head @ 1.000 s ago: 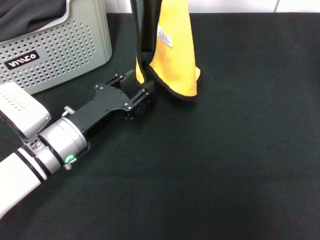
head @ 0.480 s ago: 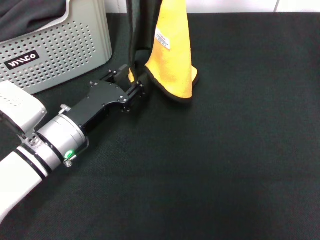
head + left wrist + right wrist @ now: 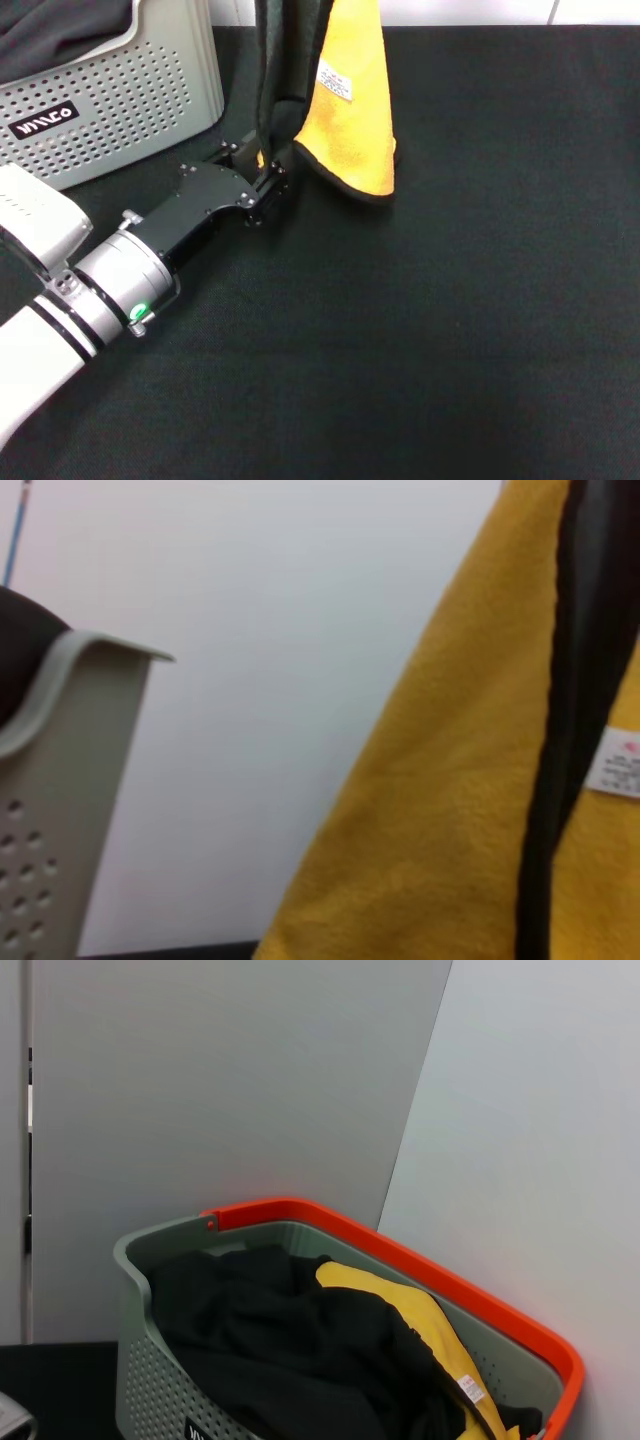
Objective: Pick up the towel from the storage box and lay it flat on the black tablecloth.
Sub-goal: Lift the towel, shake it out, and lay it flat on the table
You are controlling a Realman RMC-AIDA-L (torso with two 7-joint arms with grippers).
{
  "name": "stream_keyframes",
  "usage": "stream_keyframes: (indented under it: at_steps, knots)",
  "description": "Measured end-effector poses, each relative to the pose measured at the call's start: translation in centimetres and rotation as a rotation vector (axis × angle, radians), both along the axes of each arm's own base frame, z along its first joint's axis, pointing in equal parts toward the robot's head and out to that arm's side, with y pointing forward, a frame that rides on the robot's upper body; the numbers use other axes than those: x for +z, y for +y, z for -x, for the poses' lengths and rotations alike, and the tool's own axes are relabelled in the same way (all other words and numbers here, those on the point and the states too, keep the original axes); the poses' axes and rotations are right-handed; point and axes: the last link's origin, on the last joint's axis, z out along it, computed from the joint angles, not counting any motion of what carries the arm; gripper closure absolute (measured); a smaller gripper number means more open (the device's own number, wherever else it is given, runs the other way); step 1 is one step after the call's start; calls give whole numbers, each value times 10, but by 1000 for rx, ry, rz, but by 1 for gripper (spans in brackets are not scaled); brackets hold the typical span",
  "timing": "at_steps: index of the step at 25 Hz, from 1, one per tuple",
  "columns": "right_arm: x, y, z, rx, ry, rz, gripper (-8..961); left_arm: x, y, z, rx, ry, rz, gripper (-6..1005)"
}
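The towel [image 3: 350, 110] hangs upright from above the head view's top edge, yellow-orange face and white tag [image 3: 334, 80] outward, its black-edged bottom just above the black tablecloth [image 3: 450, 300]. What holds its top is out of view. My left gripper [image 3: 258, 170] is held low above the tablecloth at the towel's lower left corner, jaws open with that corner between them. The left wrist view shows the yellow face [image 3: 430, 830] close up. The storage box [image 3: 120, 90] stands at the back left. My right gripper is not in view.
Plain black-grey fabric [image 3: 60, 30] lies in the storage box. The right wrist view shows a grey basket with an orange rim [image 3: 400, 1250] holding black fabric [image 3: 280, 1340] and a yellow cloth [image 3: 420, 1330], before a pale wall.
My left gripper has stayed nearly in place, and the towel's lower left corner lies between its jaws. The hanging towel has swung a little.
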Motion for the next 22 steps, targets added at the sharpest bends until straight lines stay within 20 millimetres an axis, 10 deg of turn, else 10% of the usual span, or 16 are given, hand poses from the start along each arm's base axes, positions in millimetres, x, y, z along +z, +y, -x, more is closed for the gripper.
stream_keyframes:
  at_steps: [15,22]
  knots:
    - [7,-9,-19,-22,4,-1,856,9,-14,-2,-61,-83,0,887]
    - [33,-28,-59,-90,140,59,851,27,-29,-4,-165,-160,13,962]
